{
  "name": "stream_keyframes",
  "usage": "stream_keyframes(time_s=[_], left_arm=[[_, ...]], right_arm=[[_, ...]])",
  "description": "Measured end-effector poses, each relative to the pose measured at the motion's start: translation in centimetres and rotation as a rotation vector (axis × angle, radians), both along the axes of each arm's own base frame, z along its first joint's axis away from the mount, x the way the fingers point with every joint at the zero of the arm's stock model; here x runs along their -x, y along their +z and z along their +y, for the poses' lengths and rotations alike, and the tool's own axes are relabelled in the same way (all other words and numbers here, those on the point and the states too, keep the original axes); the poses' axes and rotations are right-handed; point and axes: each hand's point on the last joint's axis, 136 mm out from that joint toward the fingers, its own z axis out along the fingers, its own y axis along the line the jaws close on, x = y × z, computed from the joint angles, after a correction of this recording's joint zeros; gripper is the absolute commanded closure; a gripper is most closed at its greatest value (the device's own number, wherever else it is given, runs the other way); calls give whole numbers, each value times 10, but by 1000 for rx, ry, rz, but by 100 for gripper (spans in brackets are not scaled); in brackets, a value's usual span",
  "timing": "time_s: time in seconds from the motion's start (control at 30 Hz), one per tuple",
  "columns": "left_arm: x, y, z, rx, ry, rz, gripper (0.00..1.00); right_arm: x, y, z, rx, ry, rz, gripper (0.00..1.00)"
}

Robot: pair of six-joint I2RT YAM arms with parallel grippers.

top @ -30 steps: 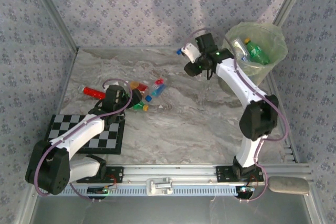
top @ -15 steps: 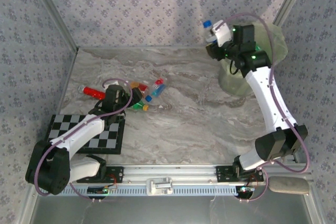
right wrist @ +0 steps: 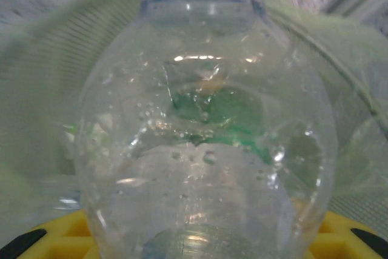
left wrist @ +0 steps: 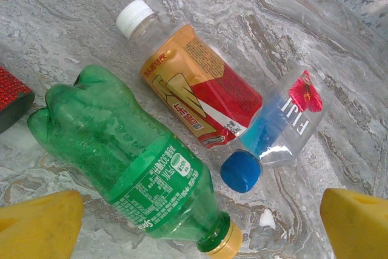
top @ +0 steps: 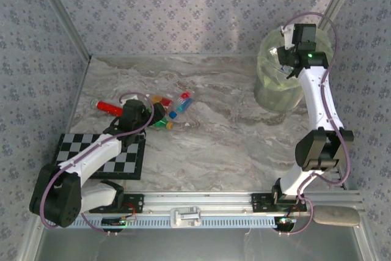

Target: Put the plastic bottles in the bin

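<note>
Your right arm has swung away from the middle of the tabletop's far edge and over to the far right corner. The right gripper (top: pixel 286 58) now hangs above the mouth of the bin (top: pixel 269 96). Its jaws are pinched on a clear bottle (right wrist: pixel 200 150), which sits between the yellow fingers (right wrist: pixel 42 238) with its blue cap pointing away from them. Behind the bottle you see the pale green bag lining the bin. Something green shows through the plastic, too blurred to name.

Your left arm has not shifted. The left gripper (top: pixel 160 115) hovers over a cluster of plastic bottles lying left of the tabletop's centre. Its jaws are spread wide, and its fingers (left wrist: pixel 36 225) touch nothing that you can make out.

Below it:
- A green bottle (left wrist: pixel 127 156) lies on its side, gold cap toward the gripper.
- An orange-and-red bottle (left wrist: pixel 194 89) with a white cap lies just beside it.
- A blue-labelled bottle (left wrist: pixel 279 128) of clear plastic with a blue cap lies just beside the orange-and-red one on the other side.

A red bottle (top: pixel 107 107) lies a little apart, nearer the left edge. The checkerboard (top: pixel 125 163) lies flat toward the near left corner, partly under the left arm.
</note>
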Motion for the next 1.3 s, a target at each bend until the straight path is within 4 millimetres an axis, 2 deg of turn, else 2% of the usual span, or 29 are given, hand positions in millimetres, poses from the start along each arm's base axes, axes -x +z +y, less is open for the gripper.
stream_keyframes(time_s=[0.1, 0.2, 0.5, 0.57, 0.7, 0.8, 0.9, 1.07, 1.17, 1.3], left_arm=[[0, 2, 0, 2, 0, -5, 0], [0, 2, 0, 2, 0, -5, 0], [1, 2, 0, 1, 0, -3, 0], [1, 2, 0, 1, 0, -5, 0], [1, 3, 1, 1, 0, -5, 0], [1, 3, 1, -1, 3, -5, 0], [1, 2, 1, -1, 4, -5, 0], [1, 2, 2, -3, 7, -3, 0], [3, 0, 4, -7, 18, 8, 0], [6, 1, 7, -6, 31, 13, 0]], right_arm=[[-2, -8, -17, 19, -58, 29, 57], [-5, -11, -27, 29, -91, 46, 50], [-11, -12, -34, 36, -139, 59, 18], [-10, -9, -35, 35, -152, 49, 2], [-7, 3, -30, 48, -155, 24, 0], [0, 24, -18, 38, -141, -30, 0], [16, 51, -1, -10, -111, -121, 0], [44, 83, 32, -183, -19, -283, 0], [54, 82, 53, -318, 57, -341, 0], [62, 57, 91, -491, 172, -336, 0]])
